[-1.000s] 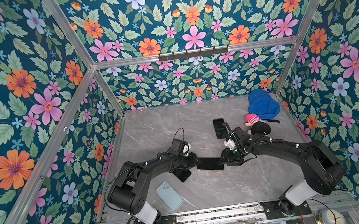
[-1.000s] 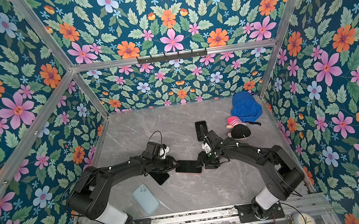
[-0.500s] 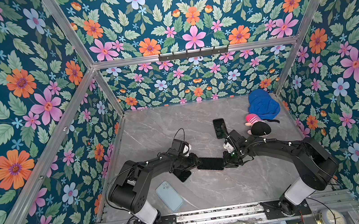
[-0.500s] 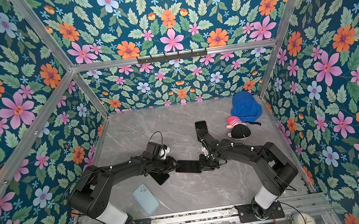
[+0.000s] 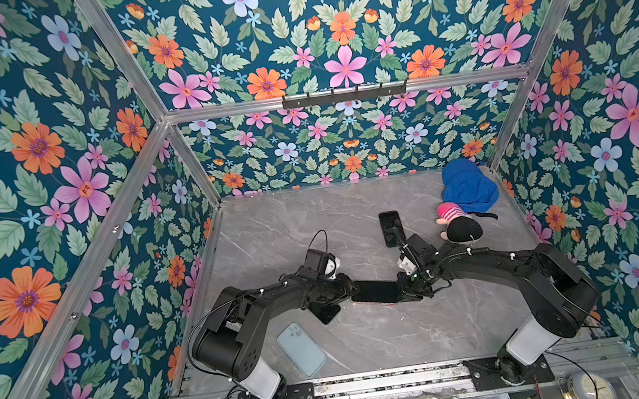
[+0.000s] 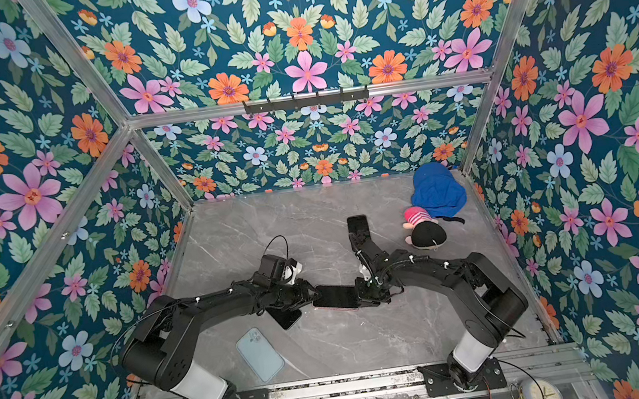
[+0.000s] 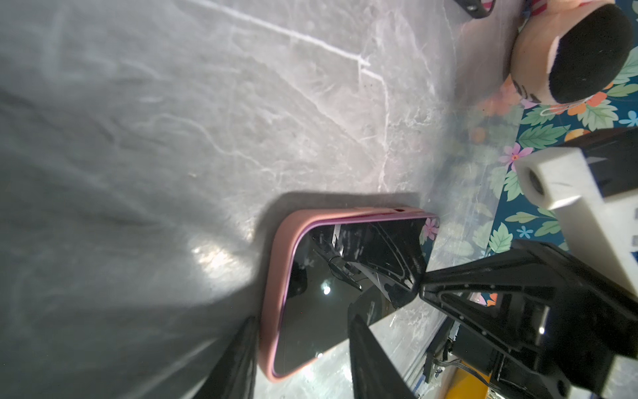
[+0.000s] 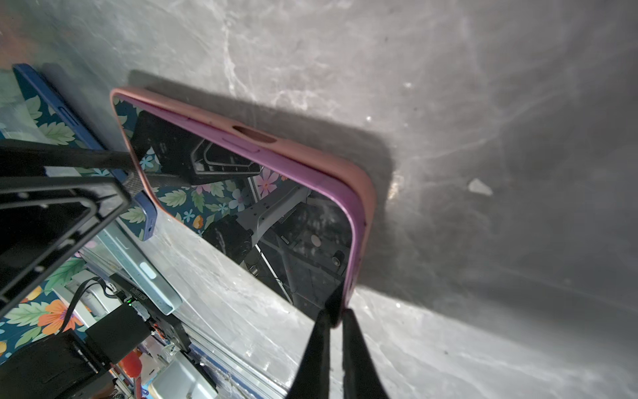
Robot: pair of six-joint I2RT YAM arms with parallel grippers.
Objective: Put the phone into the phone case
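Fingers of the right gripper (image 8: 335, 319) pinch nearly together on the right-end rim of the pink phone case (image 8: 366, 193). Those of the left gripper (image 7: 301, 316) stand apart at its left end — one outside the rim, one over the screen — and whether they clamp it I cannot tell. The phone (image 8: 276, 224) sits in the case, one long purple side proud of the rim, stretched left to right between both arms at the middle of the table (image 5: 353, 213).
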